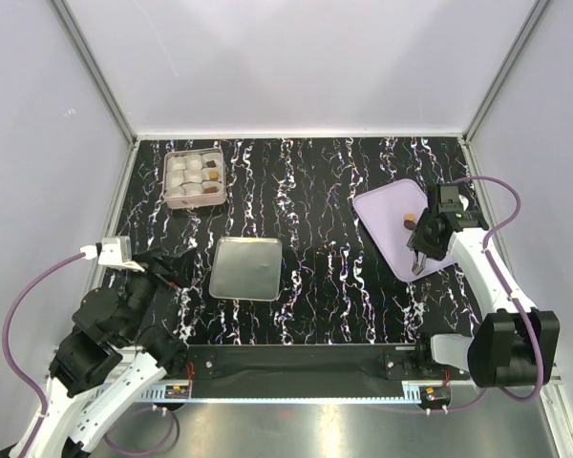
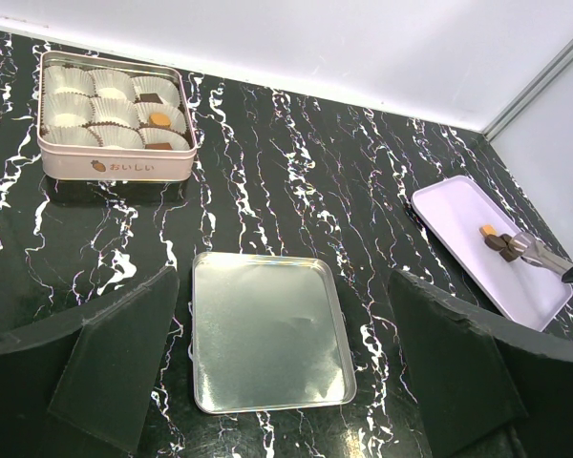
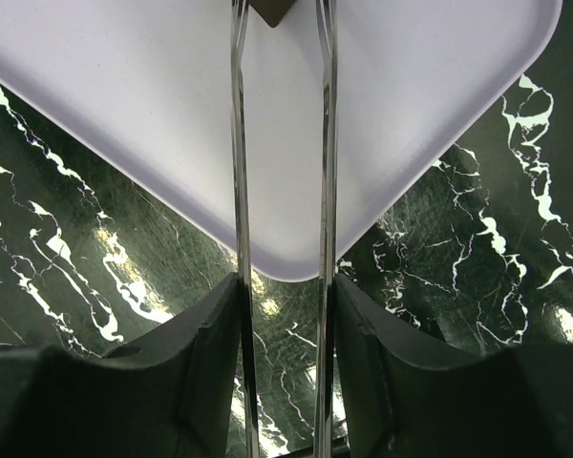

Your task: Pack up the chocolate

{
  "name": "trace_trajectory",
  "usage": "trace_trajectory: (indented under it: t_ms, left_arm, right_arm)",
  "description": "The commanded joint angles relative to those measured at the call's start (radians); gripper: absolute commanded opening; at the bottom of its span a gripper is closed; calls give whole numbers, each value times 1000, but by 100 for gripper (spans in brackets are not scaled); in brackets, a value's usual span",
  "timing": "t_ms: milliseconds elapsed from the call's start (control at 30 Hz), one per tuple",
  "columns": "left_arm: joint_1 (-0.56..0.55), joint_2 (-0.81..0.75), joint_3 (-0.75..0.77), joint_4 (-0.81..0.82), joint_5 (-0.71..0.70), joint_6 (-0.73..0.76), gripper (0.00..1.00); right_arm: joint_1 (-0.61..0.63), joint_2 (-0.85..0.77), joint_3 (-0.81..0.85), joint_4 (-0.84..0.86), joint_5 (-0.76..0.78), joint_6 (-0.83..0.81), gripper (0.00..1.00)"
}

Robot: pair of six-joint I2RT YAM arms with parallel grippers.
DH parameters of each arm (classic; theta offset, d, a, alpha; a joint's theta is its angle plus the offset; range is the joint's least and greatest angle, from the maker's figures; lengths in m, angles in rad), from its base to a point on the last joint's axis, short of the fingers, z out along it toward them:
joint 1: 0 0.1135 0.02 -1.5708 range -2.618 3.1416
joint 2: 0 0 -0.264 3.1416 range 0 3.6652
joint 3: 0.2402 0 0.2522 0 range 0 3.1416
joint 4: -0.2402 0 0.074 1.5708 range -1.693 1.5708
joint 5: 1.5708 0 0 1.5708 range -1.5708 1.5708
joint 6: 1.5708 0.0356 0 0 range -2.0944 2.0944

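Nearest the lens, the right gripper (image 3: 285, 315) was clamped on thin metal tongs (image 3: 327, 143). Their two arms reached out over the lilac tray (image 3: 430, 105) and ended either side of a dark chocolate (image 2: 502, 246) lying on it, with a tan piece (image 2: 487, 230) just beside. The left gripper (image 2: 283, 277) hung wide open, holding nothing, near the silver lid (image 2: 267, 363). At the far left, the tin (image 2: 115, 168) held white cups (image 2: 72, 91). Three cups in its right column held more pieces (image 2: 159, 119).

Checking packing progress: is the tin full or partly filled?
Partly filled: the tin holds three chocolates in one column; the other paper cups sit empty.
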Motion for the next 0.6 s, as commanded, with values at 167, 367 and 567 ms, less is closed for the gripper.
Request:
trace_trajectory:
  t_ms: [167, 367, 567]
  left_arm:
    - [1, 17, -4, 59, 13, 4, 99]
    - [1, 22, -2, 57, 17, 4, 99]
    - [1, 19, -4, 57, 17, 4, 99]
  right_arm:
    - [0, -23, 6, 32, -4, 7, 51]
    - [-2, -19, -11, 40, -23, 6, 52]
    - [0, -31, -15, 54, -49, 29, 52]
